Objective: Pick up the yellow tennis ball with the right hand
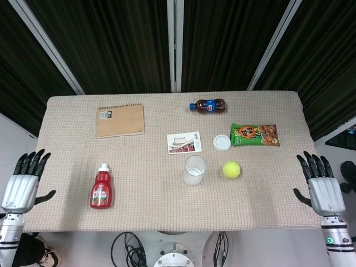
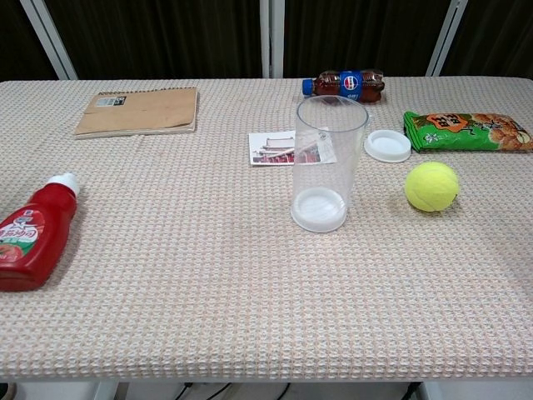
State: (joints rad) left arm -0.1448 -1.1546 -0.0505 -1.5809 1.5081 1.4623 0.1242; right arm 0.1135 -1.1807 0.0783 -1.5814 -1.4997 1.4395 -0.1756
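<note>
Sitting on the table (image 1: 278,183), the yellow tennis ball (image 1: 231,169) is free, nothing touching it. It's on the right half, just right of the clear plastic cup (image 1: 194,170), which stands upright with a small gap between them. In the chest view the ball (image 2: 431,186) sits slightly nearer the far edge than the cup's base.

Behind the ball you've got a white round lid (image 1: 221,143) lying flat, and beside that lid to the right a green snack packet (image 1: 255,134), also flat. A postcard (image 1: 183,142) lies left of the lid, behind the cup. Further back, a cola bottle with a blue label (image 1: 207,105) lies on its side, cap pointing left.

Your right hand (image 1: 319,186) is off the table's right edge, well apart from the ball, fingers spread and extended, holding nothing.

Left half: a red ketchup bottle (image 1: 101,187) lies on its side with its white cap toward the far edge; a brown spiral notebook (image 1: 120,120) lies flat near the far left.

Your left hand (image 1: 23,186) is off the left edge, likewise splayed and empty. Neither hand shows in the chest view.
</note>
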